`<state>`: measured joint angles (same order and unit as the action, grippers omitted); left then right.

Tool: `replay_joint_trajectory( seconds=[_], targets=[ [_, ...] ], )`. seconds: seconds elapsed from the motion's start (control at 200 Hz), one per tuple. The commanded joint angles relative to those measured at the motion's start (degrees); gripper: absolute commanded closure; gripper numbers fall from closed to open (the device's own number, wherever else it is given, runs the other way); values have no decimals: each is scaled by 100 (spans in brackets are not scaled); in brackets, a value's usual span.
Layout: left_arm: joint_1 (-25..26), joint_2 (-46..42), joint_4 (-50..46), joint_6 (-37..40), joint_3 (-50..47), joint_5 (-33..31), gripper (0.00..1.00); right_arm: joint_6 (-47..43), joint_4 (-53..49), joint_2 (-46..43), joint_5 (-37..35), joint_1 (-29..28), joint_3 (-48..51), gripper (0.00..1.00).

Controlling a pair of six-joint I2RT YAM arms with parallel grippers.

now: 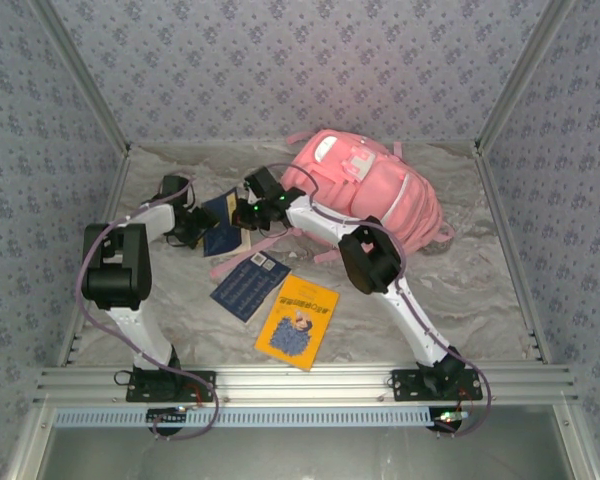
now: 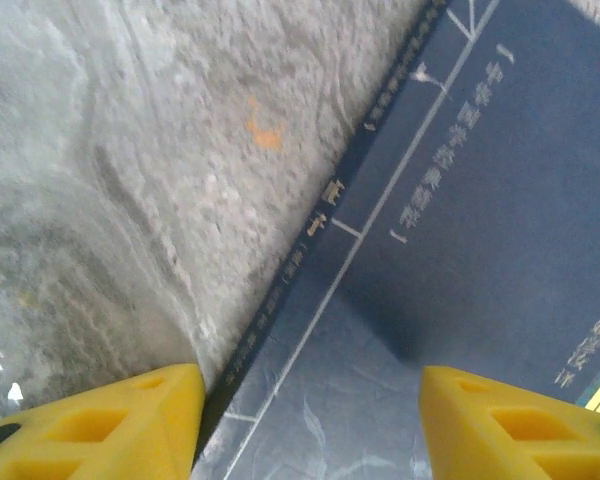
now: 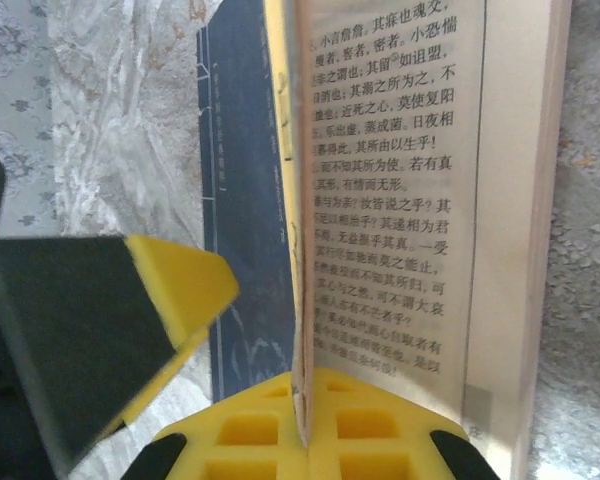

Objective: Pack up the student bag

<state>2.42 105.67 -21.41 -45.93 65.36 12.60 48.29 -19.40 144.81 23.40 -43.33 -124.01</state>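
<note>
One soft student bag (image 1: 372, 190), rectangular book (image 3: 380, 200)

"Left arm (image 1: 115, 270)?"
"Elbow raised, forearm reaching right. The left gripper (image 1: 193, 228) points down, yellow fingers (image 2: 130, 420) spread apart."
"Right arm (image 1: 370, 260)?"
"Stretched forward-left, right gripper (image 3: 302, 400) pinched tight on a book (image 3: 380, 200) leaf."

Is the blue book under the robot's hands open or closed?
Open: the right hand pinches a lifted leaf of the dark blue book, baring a printed page.
</note>
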Motion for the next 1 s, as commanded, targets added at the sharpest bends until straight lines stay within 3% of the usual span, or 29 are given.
replay_joint_trajectory(
  seconds=[0.0, 0.155, 0.44, 0.71, 0.994],
  targets=[
    [173, -441, -939, 112, 40, 225, 37, 370, 256, -424, 389, 85, -80, 100],
    [164, -1159, -1082, 54, -44, 62, 32, 668, 407, -702, 704, 214, -145, 100],
    [154, -2464, -1309, 41, -388, 20, 28, 384, -53, -1390, 855, 317, -105, 100],
    [154, -3333, -1045, -4, -803, 841, 18, 135, 36, -2431, 840, 256, 889, 100],
    [187, -3967, -220, -513, -1341, 1762, 18, 60, 326, -3493, 697, 181, 1955, 100]
  ],
)
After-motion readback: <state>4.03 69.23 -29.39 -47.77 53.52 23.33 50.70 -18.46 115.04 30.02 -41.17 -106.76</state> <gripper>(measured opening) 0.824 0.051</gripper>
